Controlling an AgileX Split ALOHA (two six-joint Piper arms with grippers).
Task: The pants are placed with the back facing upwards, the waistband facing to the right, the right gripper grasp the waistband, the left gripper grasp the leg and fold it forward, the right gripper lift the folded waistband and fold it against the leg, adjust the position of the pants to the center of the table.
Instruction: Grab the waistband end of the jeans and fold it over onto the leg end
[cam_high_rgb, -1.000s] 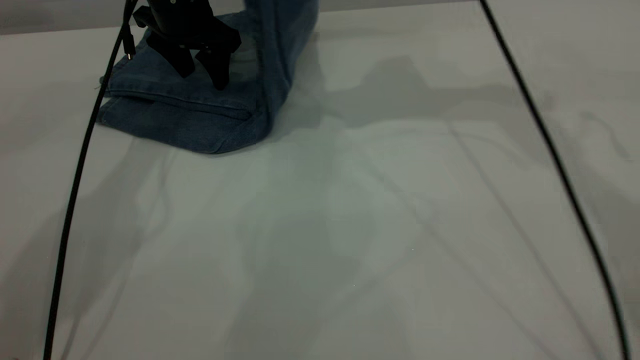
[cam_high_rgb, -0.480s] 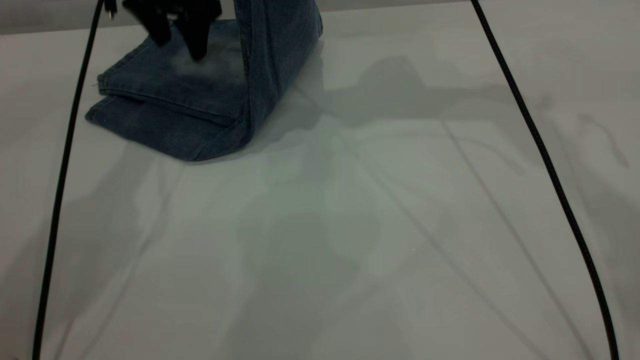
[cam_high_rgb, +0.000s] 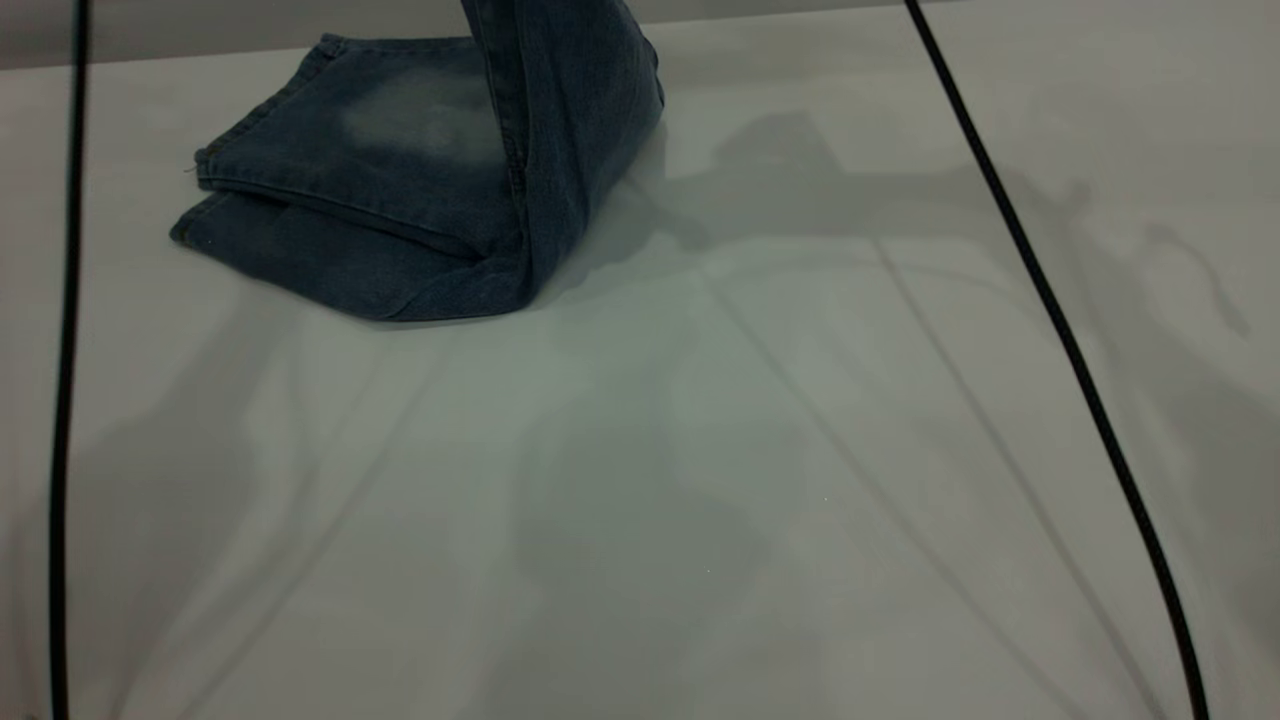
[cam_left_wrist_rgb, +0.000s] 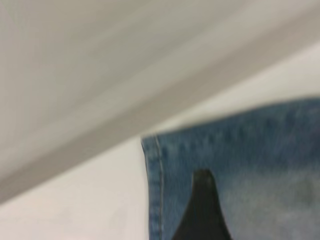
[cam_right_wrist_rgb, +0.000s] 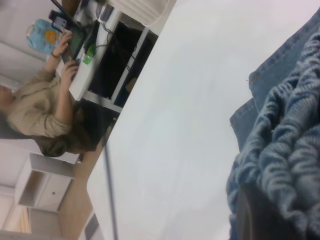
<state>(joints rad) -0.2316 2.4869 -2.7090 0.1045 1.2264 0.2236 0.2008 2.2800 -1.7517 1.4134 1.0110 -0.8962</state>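
Left gripper (cam_left_wrist_rgb: 202, 210) gone upward, fingers unclear, right gripper (cam_right_wrist_rgb: 265, 215) clamping ruched waistband (cam_right_wrist_rgb: 287, 150), faded denim pants (cam_high_rgb: 400, 190) half-folded.

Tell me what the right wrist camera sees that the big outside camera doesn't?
Only the right wrist view shows the waistband bunched against the right gripper, plus a person seated at a desk beyond the table.

Only the exterior view shows one part of the pants rising out of the picture, and two black cables.

Both show the pants and the table.

Right claw (cam_right_wrist_rgb: 265, 215) apparently clamped; left claw (cam_left_wrist_rgb: 202, 210) blurred.
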